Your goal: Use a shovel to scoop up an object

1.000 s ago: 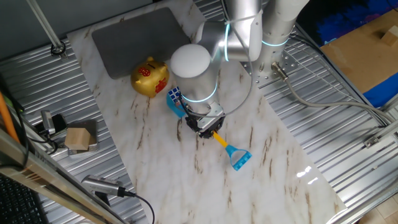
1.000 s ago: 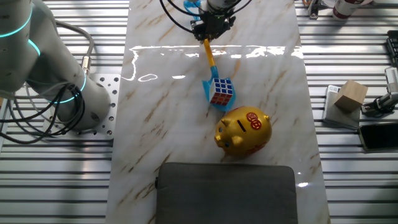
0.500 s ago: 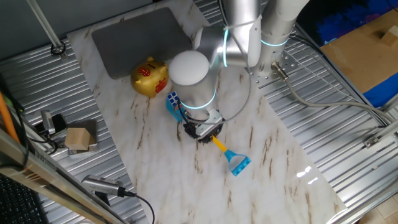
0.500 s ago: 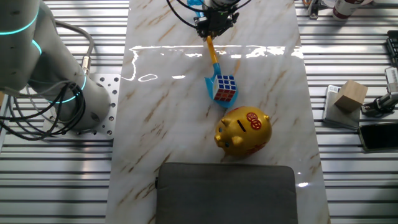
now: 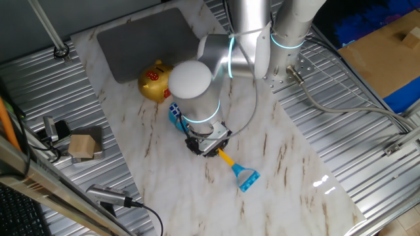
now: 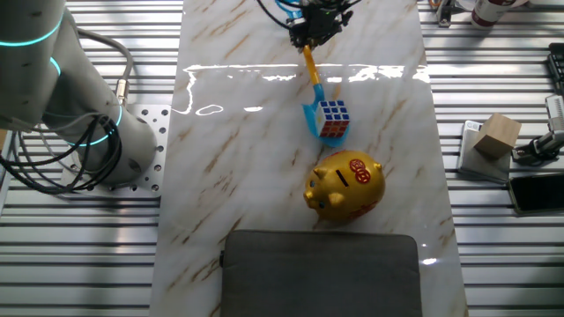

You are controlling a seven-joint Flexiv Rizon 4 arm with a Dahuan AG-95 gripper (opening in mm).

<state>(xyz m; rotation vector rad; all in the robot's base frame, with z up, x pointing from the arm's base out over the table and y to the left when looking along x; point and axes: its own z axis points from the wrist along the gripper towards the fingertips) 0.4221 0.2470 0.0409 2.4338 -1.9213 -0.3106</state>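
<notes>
The gripper (image 6: 315, 29) is clamping the shovel (image 6: 311, 76) by its shaft, keeping the blade low so the cube (image 6: 332, 119) is resting on it (beside the piggy bank (image 6: 345, 184)).

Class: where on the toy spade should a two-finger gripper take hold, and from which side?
Grip the shovel on its thin yellow shaft, from above, as the gripper does: the shaft is narrow enough to pinch, and the blade stays free under the cube.
</notes>
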